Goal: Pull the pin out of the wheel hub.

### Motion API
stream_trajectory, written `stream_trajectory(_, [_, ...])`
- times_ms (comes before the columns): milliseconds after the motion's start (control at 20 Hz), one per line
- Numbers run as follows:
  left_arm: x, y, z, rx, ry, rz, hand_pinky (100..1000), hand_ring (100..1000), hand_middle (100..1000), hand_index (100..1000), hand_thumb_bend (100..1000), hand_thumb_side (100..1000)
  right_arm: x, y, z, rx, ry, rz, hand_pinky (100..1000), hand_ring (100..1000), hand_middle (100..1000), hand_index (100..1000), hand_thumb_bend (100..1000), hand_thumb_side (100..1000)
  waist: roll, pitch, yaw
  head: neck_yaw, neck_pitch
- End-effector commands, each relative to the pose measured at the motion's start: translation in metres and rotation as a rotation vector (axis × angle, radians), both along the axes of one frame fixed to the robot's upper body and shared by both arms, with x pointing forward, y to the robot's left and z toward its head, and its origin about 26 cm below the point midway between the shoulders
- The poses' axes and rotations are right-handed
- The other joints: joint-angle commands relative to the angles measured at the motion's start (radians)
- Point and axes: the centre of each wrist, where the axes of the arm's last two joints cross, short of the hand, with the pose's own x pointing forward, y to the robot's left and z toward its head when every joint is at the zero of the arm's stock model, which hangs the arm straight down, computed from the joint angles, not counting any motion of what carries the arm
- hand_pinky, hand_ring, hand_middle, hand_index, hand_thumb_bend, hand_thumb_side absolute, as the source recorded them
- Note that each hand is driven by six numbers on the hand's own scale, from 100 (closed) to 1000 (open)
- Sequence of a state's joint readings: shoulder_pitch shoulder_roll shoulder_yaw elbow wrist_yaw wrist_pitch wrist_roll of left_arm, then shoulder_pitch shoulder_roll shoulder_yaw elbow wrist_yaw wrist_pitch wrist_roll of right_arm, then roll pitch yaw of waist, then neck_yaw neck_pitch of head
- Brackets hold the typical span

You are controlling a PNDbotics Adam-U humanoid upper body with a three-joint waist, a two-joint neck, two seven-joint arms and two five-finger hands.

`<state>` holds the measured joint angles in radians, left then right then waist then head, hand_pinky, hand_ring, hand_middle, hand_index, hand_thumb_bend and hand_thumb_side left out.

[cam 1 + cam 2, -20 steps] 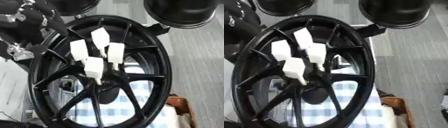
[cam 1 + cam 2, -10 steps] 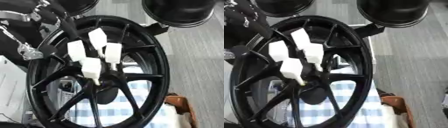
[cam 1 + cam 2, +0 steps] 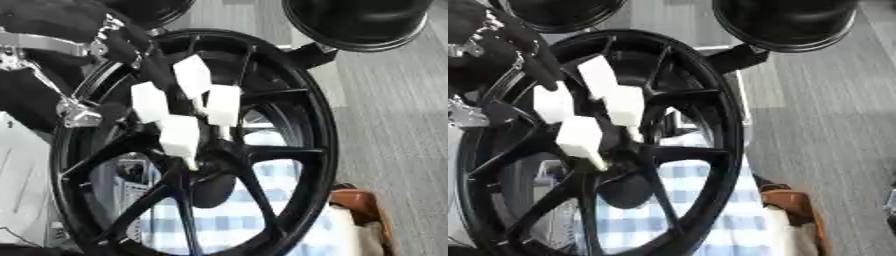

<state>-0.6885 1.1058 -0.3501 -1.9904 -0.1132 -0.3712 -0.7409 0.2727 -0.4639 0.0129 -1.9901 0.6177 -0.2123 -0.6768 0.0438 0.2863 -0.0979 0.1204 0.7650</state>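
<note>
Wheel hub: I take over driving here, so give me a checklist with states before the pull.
1. Left hand at the wheel hub: not ok, its black fingers are at the left of the wheel.
2. Pin between the fingertips: cannot tell; they are spread by the leftmost white block.
3. Pin out of the hub: not ok, judging by the white blocks still on their pegs there.
4. Wheel flat, face up: ok.
5. Right hand in view: not ok.

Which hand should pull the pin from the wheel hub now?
The left hand. It comes in from the left and its black fingers are spread at the left of the black wheel, by the leftmost white block. The right hand shows in neither view.
</note>
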Motion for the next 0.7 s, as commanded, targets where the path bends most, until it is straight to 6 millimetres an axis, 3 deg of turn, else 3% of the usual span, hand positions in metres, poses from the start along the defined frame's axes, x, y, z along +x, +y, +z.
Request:
stream_trajectory(50, [-0.0029,-0.0014,0.005,0.229,-0.041,-0.12,893,829,801,859,221,293,0.0012,-0.0019,0.0058,-0.01,-0.012,0.015,727,503,555,713,100,266,0.002,-0.01,-0.003,0.005,0.005])
stream_trajectory(700, [-0.0013,-0.006,-0.0014,0.283,-0.08,-0.099,880,827,805,854,295,309,0.0043,0.0019,0.0069,0.018,-0.017,0.031,722,496,547,710,100,313,0.009,0.002,-0.015,0.016,0.005])
